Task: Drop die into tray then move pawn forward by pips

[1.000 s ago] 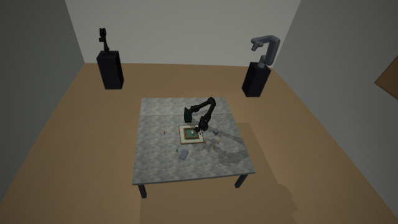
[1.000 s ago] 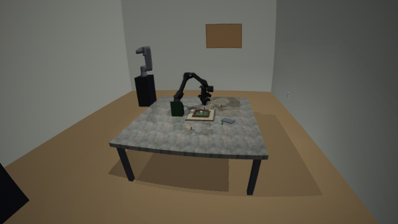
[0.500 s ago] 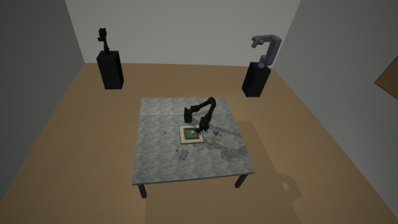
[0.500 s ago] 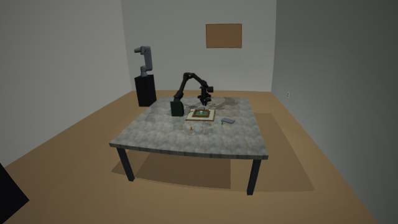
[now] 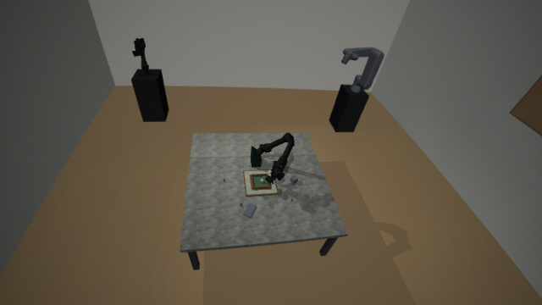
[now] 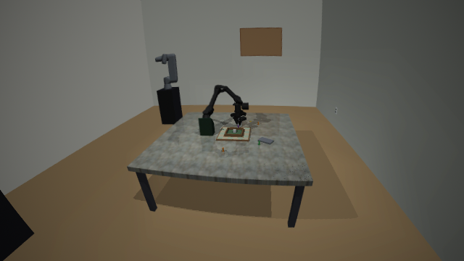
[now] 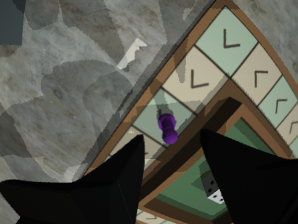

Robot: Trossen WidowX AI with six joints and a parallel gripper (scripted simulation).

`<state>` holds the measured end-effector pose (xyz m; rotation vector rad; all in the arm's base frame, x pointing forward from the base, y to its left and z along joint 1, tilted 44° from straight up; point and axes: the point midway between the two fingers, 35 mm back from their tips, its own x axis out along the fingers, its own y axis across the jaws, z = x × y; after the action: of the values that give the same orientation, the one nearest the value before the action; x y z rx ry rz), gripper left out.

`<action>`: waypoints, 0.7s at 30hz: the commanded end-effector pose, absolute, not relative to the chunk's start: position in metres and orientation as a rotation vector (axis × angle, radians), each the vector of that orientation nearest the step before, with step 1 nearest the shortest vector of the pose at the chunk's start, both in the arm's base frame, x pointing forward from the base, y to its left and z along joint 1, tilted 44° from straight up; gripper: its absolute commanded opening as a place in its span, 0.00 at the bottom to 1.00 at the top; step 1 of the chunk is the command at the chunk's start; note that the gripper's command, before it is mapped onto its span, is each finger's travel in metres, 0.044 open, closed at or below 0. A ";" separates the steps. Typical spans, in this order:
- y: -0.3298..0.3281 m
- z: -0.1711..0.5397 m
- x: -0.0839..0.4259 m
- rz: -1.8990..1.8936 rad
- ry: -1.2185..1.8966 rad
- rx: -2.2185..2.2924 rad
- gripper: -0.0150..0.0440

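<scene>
Dim room, soft shadows under the table (image 6: 217, 163), wide views coarse, wrist view perhaps slightly blurred

Grey walls (image 6: 72, 54), brown floor (image 6: 90, 217), marbled table (image 6: 225, 163), cork panel (image 6: 261, 41)

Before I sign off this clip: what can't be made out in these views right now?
- Die pips: wrist view, the jaws cover most of it; top and exterior views, too small to read.
- Board ring: wrist view, cut off by the frame edge and the jaws.
- Pawn: not discernible in the top or exterior view.
</scene>
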<state>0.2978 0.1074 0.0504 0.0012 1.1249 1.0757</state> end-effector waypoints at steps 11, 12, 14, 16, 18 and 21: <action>0.124 0.033 0.295 1.079 1.132 0.014 0.59; 0.125 0.032 0.295 1.079 1.132 0.014 0.59; 0.125 0.032 0.295 1.079 1.132 0.014 0.55; 0.125 0.032 0.295 1.079 1.132 0.014 0.46; 0.125 0.032 0.295 1.079 1.132 0.014 0.37; 0.125 0.032 0.295 1.079 1.132 0.014 0.30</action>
<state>0.2957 0.1239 0.0324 0.0068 1.1307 1.0789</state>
